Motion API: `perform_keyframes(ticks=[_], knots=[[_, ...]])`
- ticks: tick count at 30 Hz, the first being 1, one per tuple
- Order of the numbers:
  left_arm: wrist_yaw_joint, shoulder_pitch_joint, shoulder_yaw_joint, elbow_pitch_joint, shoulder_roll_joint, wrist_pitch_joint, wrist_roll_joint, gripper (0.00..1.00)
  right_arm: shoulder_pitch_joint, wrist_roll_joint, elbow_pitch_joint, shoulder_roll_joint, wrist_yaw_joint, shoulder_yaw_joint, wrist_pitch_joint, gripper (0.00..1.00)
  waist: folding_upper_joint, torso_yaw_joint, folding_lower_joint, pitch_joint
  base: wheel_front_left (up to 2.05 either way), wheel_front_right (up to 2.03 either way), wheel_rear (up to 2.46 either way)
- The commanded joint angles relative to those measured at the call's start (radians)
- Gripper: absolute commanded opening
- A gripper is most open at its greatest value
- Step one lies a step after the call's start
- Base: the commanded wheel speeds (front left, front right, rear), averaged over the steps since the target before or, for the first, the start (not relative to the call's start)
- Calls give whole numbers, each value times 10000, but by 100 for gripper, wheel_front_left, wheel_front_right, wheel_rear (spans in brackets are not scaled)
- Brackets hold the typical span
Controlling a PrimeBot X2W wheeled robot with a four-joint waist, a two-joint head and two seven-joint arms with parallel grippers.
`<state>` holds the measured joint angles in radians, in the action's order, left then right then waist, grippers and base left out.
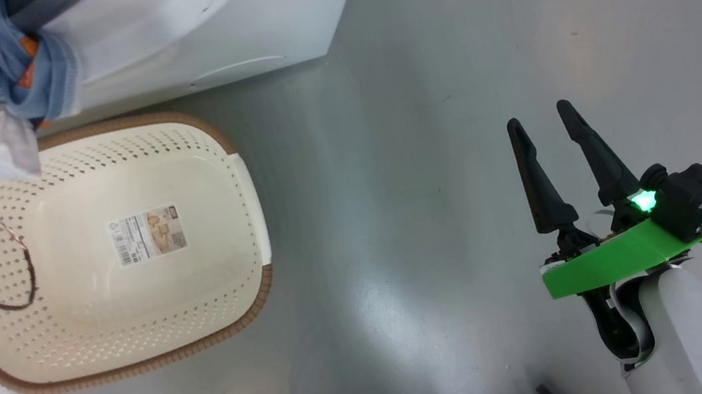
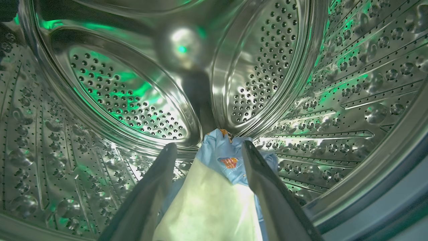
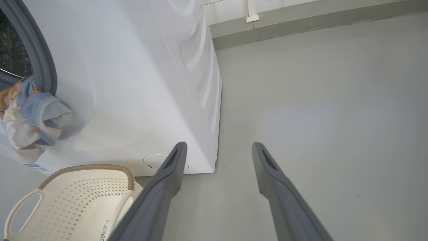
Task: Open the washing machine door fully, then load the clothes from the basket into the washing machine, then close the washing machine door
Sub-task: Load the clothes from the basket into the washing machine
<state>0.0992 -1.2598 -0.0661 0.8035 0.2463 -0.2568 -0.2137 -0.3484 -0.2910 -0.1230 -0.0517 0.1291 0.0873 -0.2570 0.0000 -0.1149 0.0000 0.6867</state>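
Left hand (image 2: 209,145) is sitting deep inside the washing machine (image 1: 204,34), fingers pointing at the back of the steel drum (image 2: 127,100), with the clothes (image 2: 220,160) bunching up between them. Honestly can't tell if it's actually squeezing. The fingers are standing about as far apart as the right hand's, so it could be clamping a fat wad or just sitting loose around it.

The bit everything's hinging on, I reckon, is that the cloth is running lengthwise from the fingertips back along the hand and out of the mouth behind it. So the load is lying part ahead of the hand and part behind.

Left wrist view is giving the inside story, with light-blue fabric, an orange print and a cream panel at bottom centre. The outside story is coming from the other two views. In the upper left of the head view a blue and cream tail is hanging down the white front, over the upper left corner of the basket (image 1: 262,295). In the right wrist view it's drooping past the grey gasket (image 3: 45,60) at the left edge.

Basket is looking emptied out, sticker (image 1: 146,234) showing on its base and a thin dark cord (image 1: 29,263) looping over its left side. Right hand (image 1: 537,115), fingers spread and gripping nothing, is hovering over bare floor (image 1: 423,181) at lower right, well apart from the opening. So the left arm is the nearer one for getting that tail in. I'd say we're mid-loading, and the door isn't closed yet.
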Motion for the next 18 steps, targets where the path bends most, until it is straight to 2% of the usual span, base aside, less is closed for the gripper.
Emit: perform_keyframes(ticks=[1,18], knots=[[-69,320,152,-417,385,-47,-34,100,171,121,170,15,16,190,-48,100,0,83,0,-84,0,0,0],[-321,3284,677,-3743,-186,-48,-109,100,294,181,159,15,16,5,-48,100,0,426,0,-391,0,0,0]])
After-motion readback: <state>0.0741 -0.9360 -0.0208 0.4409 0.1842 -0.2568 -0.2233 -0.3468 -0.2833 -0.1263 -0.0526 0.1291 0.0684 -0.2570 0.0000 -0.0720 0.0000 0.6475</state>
